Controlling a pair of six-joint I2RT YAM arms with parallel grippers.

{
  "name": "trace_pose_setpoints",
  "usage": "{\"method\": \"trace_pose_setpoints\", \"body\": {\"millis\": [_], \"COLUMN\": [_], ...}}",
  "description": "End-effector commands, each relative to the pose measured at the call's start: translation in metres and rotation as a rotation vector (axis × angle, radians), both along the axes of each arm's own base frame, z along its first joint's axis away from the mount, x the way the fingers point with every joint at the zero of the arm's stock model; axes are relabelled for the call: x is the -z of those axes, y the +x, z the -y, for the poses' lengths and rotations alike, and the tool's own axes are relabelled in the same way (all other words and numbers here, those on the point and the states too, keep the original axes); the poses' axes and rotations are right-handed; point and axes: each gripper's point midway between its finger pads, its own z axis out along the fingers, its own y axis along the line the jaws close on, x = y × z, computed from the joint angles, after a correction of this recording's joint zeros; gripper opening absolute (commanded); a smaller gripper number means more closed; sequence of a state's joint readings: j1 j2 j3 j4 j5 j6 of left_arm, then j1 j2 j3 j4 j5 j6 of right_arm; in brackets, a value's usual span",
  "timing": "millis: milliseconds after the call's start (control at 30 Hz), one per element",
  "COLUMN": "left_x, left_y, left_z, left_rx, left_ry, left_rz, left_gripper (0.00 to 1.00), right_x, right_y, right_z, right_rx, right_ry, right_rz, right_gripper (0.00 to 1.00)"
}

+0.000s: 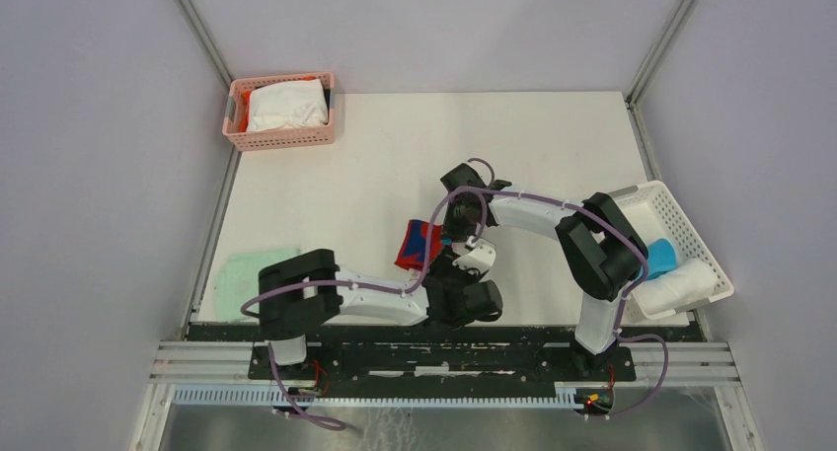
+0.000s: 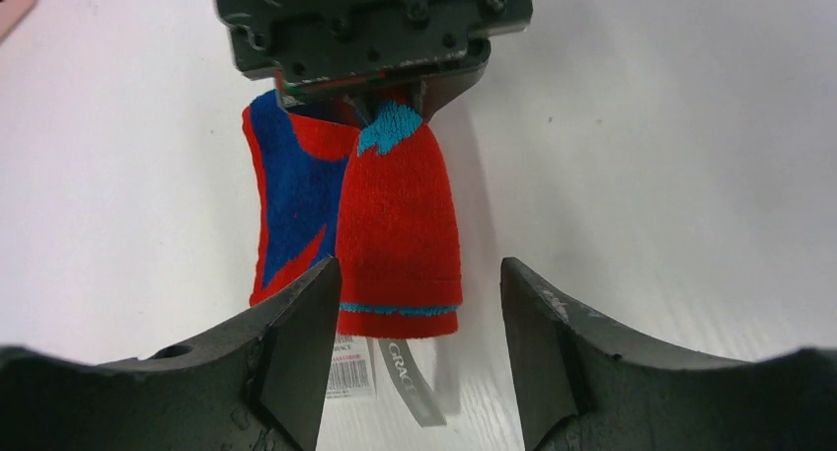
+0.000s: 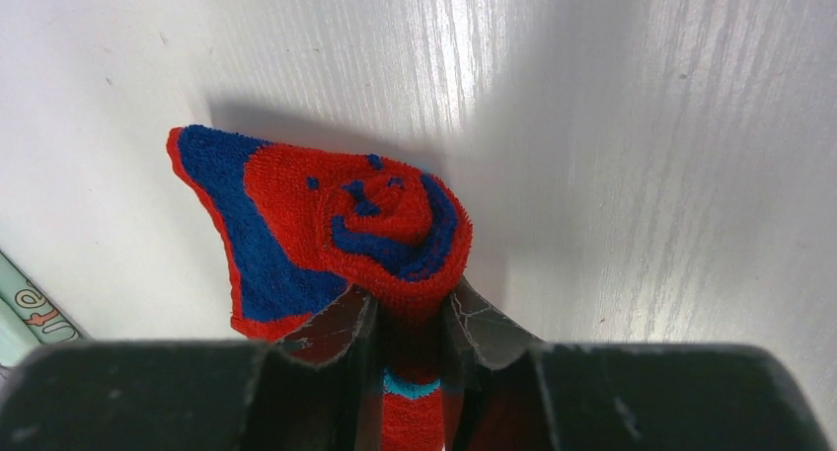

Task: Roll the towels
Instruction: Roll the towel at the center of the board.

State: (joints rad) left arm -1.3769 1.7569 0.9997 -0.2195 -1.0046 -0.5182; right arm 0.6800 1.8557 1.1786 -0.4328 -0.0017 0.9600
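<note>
Note that the right gripper (image 3: pixel 408 313) pinches the rolled end of the red towel (image 2: pixel 395 214); the left gripper (image 2: pixel 419 278) stands spread, flanking its other end.

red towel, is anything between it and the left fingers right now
Nothing visible. The near end of the red towel is in the gap between the open left fingers, over bare table. The only other thing on it is the right fingers, clamped on its far end.
</note>
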Motion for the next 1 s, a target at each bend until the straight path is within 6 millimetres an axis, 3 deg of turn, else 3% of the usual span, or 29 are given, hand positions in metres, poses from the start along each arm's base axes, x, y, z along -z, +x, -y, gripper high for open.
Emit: {"method": "trace_pose_setpoints", "body": {"millis": [0,200,367,467,733,967], "left_x": [-0.002,0.028,0.038,0.037,0.029,0.032], "left_y": [0.017,0.021,0.020,0.020,0.023,0.027], "left_z": [0.000,-0.011,-0.019,-0.023,-0.018,-0.028], "left_rx": [-0.055,-0.082,-0.095,-0.098,0.005,0.016], "left_ry": [0.123,0.202,0.201,0.137,-0.384,-0.747], "left_rz": [0.129,0.102,0.060,0.009,-0.363,-0.664], "left_gripper": [0.67,0.58,0.35,0.26,0.20,0.19], "right_x": [-0.006,-0.007,-0.012,-0.021,-0.051,-0.048], "right_y": [-0.003,-0.004,-0.003,0.000,0.009,0.016], "right_z": [0.008,0.005,0.000,-0.005,-0.011,-0.019], "right_rx": [-0.014,-0.021,-0.031,-0.046,-0.071,-0.003], "right_ry": [-0.043,-0.024,0.015,0.067,0.255,0.469], "right_rz": [0.001,0.000,0.015,0.039,0.147,0.188], "right_gripper": [0.23,0.23,0.24,0.27,0.50,0.71]}}
